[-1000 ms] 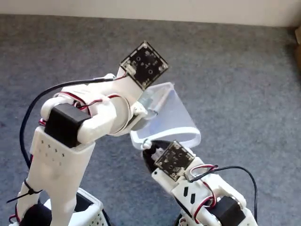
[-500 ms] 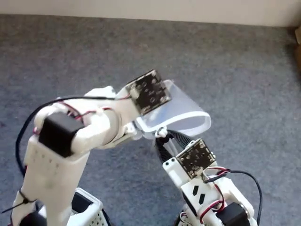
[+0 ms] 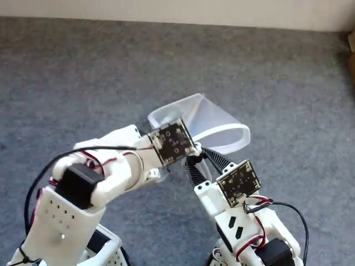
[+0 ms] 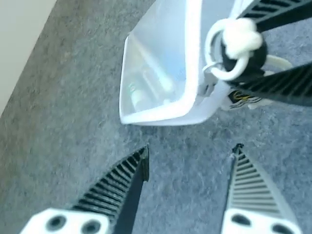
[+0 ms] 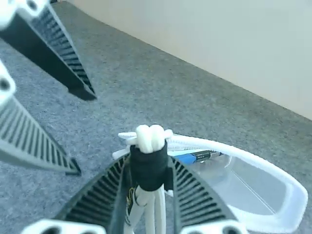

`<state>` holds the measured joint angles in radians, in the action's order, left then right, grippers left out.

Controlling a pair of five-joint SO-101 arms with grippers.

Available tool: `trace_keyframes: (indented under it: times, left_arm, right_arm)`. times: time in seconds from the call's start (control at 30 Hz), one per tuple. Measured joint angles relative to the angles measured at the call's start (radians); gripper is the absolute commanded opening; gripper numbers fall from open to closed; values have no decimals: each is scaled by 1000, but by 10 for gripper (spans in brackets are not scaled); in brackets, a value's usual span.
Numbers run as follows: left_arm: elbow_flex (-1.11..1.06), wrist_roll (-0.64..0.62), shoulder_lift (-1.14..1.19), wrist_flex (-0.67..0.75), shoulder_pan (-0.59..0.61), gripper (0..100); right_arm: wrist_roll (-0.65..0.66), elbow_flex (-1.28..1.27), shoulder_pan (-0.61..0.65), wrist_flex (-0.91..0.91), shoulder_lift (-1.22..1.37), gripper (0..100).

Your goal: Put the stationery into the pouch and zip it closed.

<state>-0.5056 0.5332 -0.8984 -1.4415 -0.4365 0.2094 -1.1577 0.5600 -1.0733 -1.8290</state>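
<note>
The left arm is bent forward towards the near end of the pouch. Its left gripper hangs just short of the pouch's corner, jaws spread wide with nothing between them. The right arm stretches to that same end, where the right gripper is clamped on the zipper pull. There are two arms, one translucent pouch on the grey surface, one knotted pull, and one blue pen inside the pouch.

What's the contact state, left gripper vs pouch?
Apart. Left wrist view: the open left gripper has bare carpet between its fingertips and the pouch. The right gripper holds the zip pull.
</note>
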Motion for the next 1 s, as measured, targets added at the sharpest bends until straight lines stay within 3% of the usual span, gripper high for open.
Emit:
trace_keyframes:
  times: [0.5, 0.73, 1.0]
  left_arm:
    - [-270, 0, -31, 367, -23, 255]
    - [-341, 0, -38, 488, -26, 191]
    - [-405, -15, -40, 586, -41, 188]
  right_arm:
    - [0, 0, 0, 0, 2, 5]
    - [0, 0, 0, 0, -2, 5]
    - [0, 0, 0, 3, -2, 5]
